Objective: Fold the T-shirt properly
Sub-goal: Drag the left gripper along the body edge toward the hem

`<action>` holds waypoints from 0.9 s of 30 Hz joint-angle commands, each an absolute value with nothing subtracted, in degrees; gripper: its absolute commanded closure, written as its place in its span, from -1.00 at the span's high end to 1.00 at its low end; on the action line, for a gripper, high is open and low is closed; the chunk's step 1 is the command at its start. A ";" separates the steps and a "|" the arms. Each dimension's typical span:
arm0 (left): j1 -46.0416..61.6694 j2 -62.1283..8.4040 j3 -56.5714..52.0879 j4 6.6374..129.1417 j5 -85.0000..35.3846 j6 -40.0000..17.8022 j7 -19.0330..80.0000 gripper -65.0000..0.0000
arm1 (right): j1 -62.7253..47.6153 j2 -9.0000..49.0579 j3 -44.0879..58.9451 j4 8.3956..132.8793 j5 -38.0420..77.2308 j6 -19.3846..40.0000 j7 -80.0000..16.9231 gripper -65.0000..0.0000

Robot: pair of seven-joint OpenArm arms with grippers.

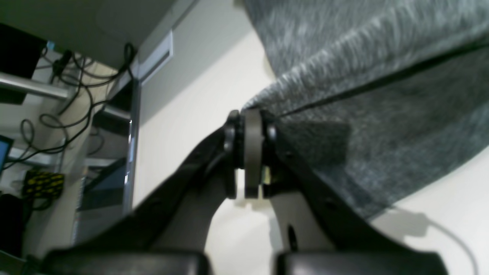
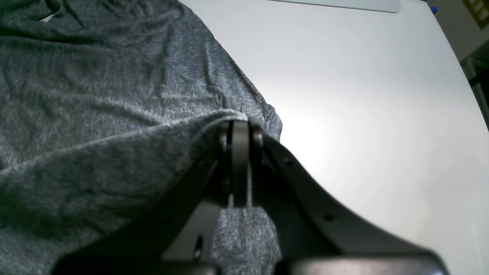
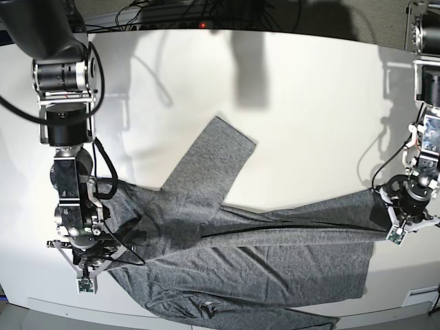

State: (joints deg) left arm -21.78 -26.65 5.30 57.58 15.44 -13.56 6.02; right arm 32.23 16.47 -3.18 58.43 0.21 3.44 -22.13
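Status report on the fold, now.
Left tool shut on the T-shirt, right tool shut on it too. Shirt stretched between them, one sleeve angled up across the table. Nothing in the way.

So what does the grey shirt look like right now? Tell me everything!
The T-shirt is heather-grey, soft, wrinkly knit. It lies spread across the white table, stretched sideways, with one long sleeve angled up and away from the body. A fold runs along its middle. The left gripper and the right gripper each have their fingers shut on an edge of the fabric, at opposite ends, lifting it slightly.
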 commanded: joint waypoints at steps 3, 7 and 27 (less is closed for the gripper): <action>-23.33 -27.29 4.89 58.48 15.33 -15.94 3.81 -1.00 | 34.44 16.97 -2.96 59.33 -0.03 5.54 -20.62 -1.00; -23.35 -26.65 4.89 58.48 15.35 -17.19 1.54 -1.00 | 34.44 16.97 -2.96 59.33 -0.03 6.17 -20.58 -1.00; -39.92 -19.99 4.97 26.63 16.27 -18.24 -12.40 -1.00 | 44.91 14.61 -2.96 39.44 -0.23 7.73 -11.99 -1.00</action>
